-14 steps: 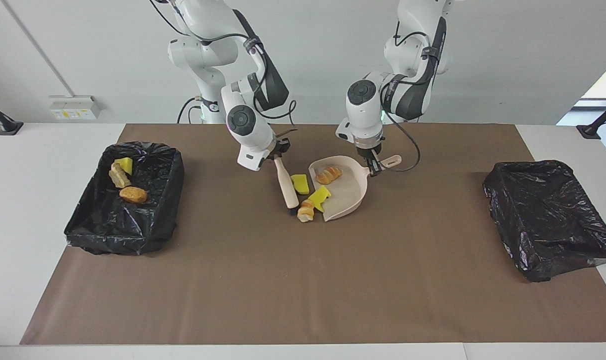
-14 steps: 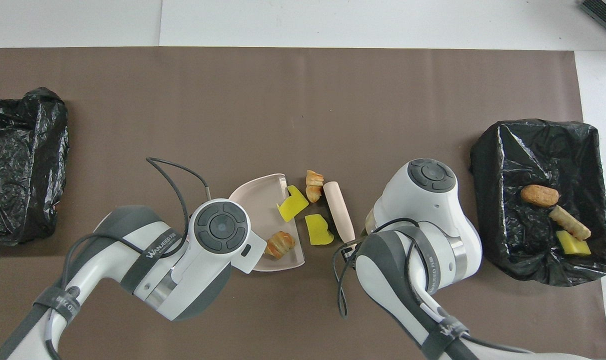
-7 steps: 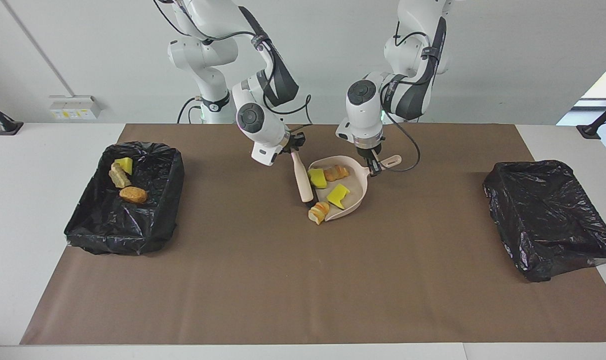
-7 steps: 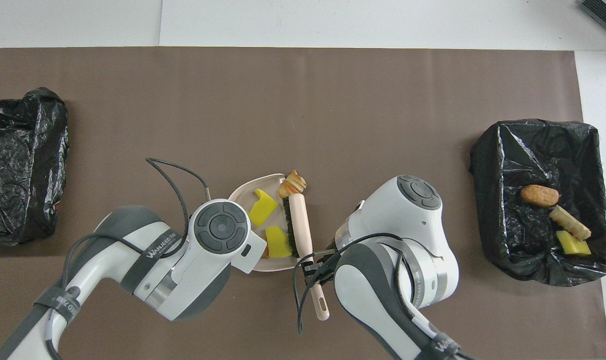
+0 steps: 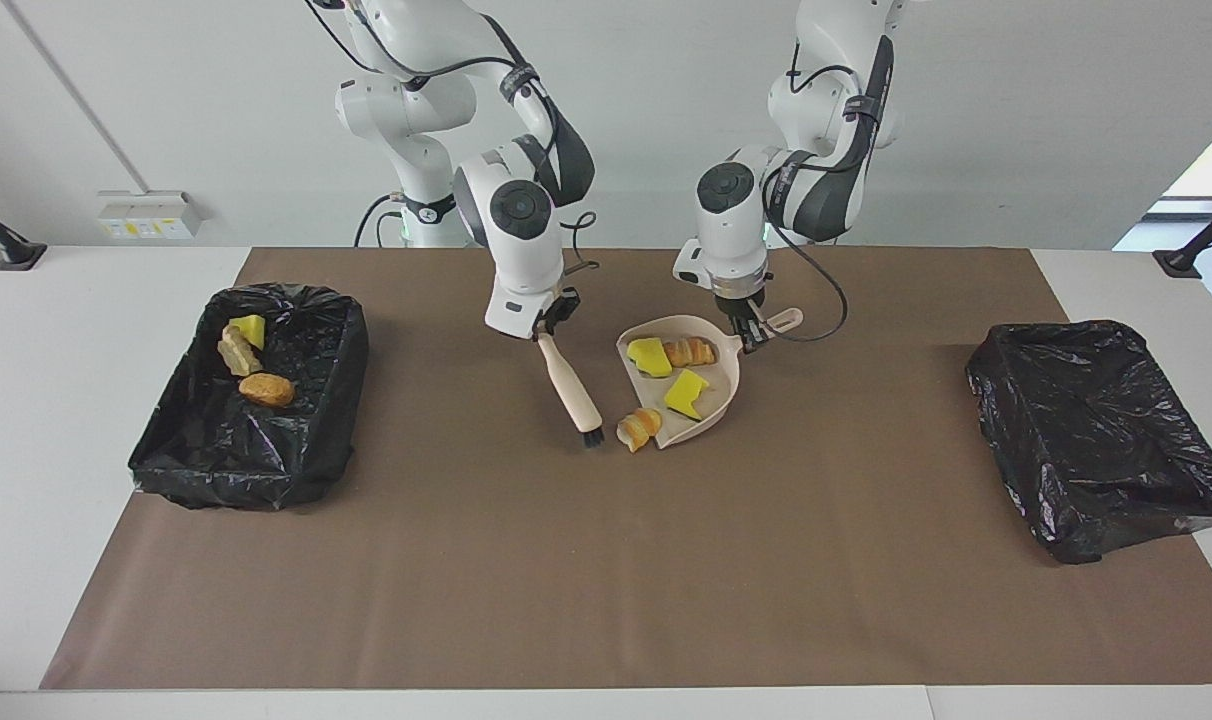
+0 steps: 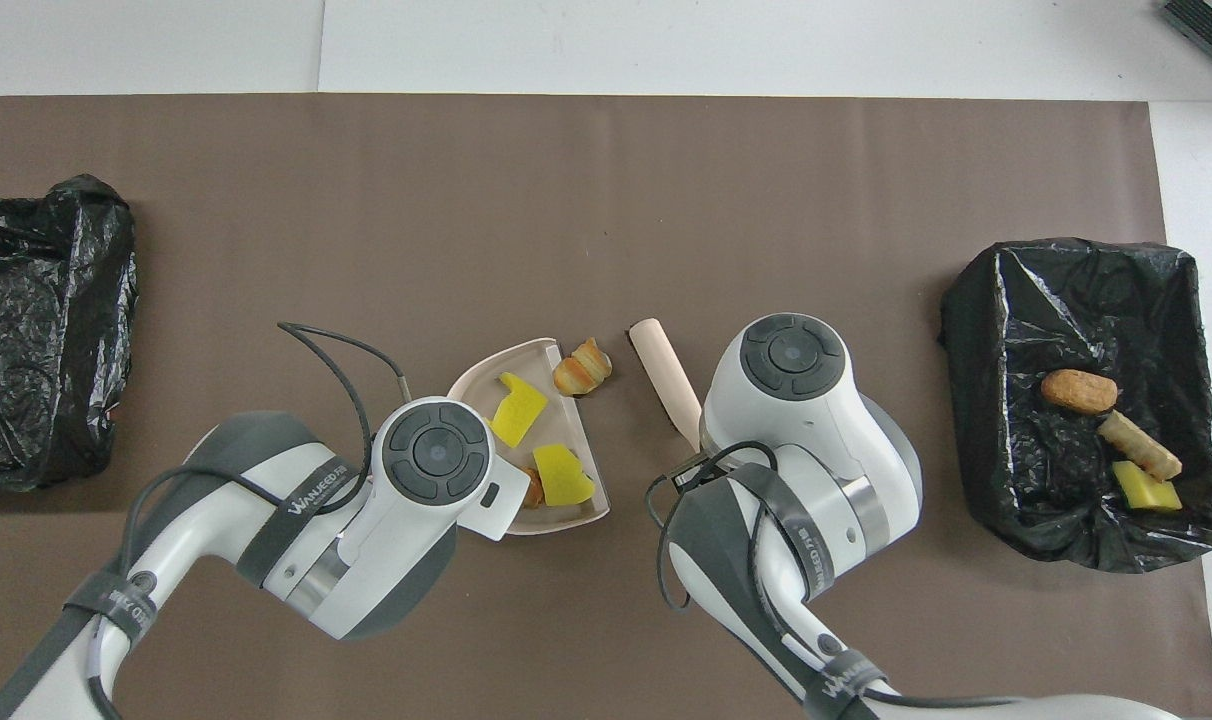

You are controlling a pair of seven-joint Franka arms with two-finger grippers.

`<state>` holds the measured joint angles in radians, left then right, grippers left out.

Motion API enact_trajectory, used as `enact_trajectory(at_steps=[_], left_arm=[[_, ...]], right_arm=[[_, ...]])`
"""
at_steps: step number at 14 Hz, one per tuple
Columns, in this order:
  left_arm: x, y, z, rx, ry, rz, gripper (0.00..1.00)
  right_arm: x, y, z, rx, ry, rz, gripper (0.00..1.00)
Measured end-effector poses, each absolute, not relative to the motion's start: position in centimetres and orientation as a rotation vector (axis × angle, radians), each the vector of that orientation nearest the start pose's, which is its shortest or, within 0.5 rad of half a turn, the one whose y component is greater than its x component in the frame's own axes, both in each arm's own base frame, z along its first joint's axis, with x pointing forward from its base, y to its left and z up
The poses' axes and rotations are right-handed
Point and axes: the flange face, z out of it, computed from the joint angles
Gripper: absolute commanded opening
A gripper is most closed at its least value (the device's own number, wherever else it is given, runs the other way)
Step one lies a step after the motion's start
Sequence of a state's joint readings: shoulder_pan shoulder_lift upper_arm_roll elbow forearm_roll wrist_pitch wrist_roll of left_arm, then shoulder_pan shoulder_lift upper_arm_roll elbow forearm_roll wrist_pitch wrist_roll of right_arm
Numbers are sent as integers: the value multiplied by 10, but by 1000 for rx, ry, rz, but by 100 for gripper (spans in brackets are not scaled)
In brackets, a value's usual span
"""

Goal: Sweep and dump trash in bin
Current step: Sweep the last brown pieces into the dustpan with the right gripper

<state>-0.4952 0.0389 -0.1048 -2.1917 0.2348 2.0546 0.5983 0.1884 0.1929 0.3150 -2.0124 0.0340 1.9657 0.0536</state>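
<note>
My left gripper (image 5: 750,335) is shut on the handle of the beige dustpan (image 5: 723,400), which rests on the mat. In the pan lie two yellow pieces of trash (image 5: 649,356) (image 5: 686,392) and a bread lump (image 5: 689,351). Another bread lump (image 5: 639,427) (image 6: 583,366) sits on the mat at the pan's lip. My right gripper (image 5: 549,322) is shut on the brush (image 5: 571,385), whose bristles point down beside that lump, a little apart from it. The bin (image 5: 236,470) at the right arm's end holds three pieces (image 5: 266,389). In the overhead view both wrists hide the grippers.
A second black-lined bin (image 5: 1096,430) stands at the left arm's end with nothing showing inside. Brown mat (image 5: 606,560) covers the table. A cable loops from the left wrist over the pan's handle.
The brush pushed the two yellow pieces into the pan, then drew back toward the right arm's end. One bread lump was left at the pan's lip. The pan turned slightly.
</note>
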Motion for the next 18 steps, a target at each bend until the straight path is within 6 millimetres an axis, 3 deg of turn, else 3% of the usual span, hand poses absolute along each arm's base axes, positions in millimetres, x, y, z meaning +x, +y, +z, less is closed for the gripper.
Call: enact_trajectory(at_steps=[3, 5, 8, 11, 15, 18], left_arm=[[439, -273, 355, -2333, 1786, 262, 0], [440, -272, 355, -2334, 1785, 264, 0], [439, -272, 355, -2334, 1785, 264, 0], [439, -273, 355, -2333, 1786, 264, 0], [441, -271, 355, -2307, 1826, 262, 0], [451, -266, 366, -2235, 1928, 238, 0]], right_arm=[[478, 299, 337, -2917, -584, 479, 0], [464, 318, 343, -2803, -484, 552, 0], [457, 330, 356, -2675, -366, 587, 0], [458, 320, 381, -2672, -307, 567, 0], [450, 279, 431, -2764, -81, 666, 0], [426, 274, 440, -2865, 87, 751, 0]])
